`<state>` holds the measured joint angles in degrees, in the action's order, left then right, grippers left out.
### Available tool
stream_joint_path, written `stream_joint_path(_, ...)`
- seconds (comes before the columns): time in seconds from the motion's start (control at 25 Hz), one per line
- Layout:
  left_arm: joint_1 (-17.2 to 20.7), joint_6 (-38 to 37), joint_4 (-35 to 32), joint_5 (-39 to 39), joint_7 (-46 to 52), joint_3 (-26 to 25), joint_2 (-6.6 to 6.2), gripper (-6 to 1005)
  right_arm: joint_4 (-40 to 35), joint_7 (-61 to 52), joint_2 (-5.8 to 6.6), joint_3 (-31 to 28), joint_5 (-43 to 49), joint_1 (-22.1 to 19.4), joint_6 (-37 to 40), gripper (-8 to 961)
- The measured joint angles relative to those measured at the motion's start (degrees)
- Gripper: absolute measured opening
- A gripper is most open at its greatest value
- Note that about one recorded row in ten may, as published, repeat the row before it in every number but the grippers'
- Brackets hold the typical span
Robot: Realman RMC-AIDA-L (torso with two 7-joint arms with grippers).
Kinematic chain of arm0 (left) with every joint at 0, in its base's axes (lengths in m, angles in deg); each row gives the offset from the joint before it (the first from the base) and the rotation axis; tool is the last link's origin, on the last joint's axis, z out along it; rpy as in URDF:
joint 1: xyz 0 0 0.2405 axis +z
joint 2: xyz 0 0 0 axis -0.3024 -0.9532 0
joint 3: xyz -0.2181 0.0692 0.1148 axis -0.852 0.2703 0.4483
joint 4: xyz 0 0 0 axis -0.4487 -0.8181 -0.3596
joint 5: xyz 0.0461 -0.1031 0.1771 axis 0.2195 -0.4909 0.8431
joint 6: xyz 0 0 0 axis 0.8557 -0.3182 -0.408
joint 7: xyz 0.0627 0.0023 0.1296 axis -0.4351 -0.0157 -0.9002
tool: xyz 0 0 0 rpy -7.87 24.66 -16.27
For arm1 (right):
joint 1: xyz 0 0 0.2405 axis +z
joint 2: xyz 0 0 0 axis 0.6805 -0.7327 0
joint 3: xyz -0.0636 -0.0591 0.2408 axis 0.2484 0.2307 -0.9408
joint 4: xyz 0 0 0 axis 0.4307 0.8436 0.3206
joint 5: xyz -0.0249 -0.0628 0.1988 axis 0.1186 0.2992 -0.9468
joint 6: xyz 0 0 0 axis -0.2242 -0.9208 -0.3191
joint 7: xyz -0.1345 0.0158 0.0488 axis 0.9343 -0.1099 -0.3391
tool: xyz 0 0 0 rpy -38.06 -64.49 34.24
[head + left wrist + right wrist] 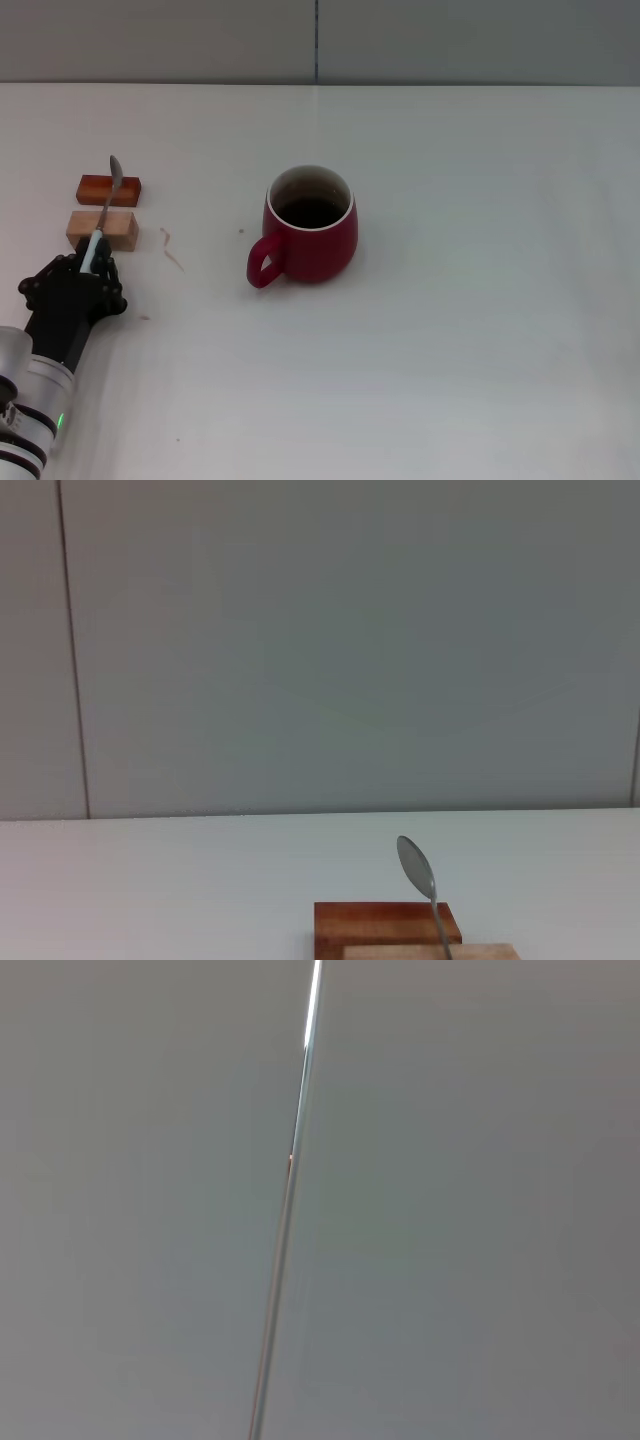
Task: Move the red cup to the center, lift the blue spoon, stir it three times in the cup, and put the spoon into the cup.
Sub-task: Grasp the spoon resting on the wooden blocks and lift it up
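Note:
The red cup (pixel 318 243) stands upright in the middle of the white table, its loop handle toward the front left and its inside dark. My left gripper (pixel 88 268) is at the table's left front, shut on the pale handle of the blue spoon (pixel 105 210). The spoon's grey neck and bowl reach away from me over two wooden blocks. In the left wrist view the blue spoon's bowl (pixel 416 866) stands tilted up above the blocks. My right gripper is out of view; its wrist view shows only a grey wall.
Two wooden blocks lie side by side at the left: a dark brown block (pixel 128 190) farther back and a light block (pixel 122 230) nearer, seen also as the dark block (pixel 372 922) and light block (pixel 485 952). The white table (pixel 470 340) extends to the right.

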<state>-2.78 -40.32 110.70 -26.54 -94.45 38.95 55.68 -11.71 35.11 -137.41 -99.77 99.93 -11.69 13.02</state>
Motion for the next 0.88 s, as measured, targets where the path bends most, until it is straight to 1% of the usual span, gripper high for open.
stream_joint_path(0.72,0.43,-3.26,0.56,0.09,0.55,0.04,-0.20,145,-0.05,0.17,-0.06,0.00,0.00,0.00,0.05,663)
stream_joint_path(0.88,0.57,-5.86,1.00,0.38,4.06,0.59,-0.58,145,-0.05,0.23,-0.09,0.00,0.00,0.00,0.05,662)
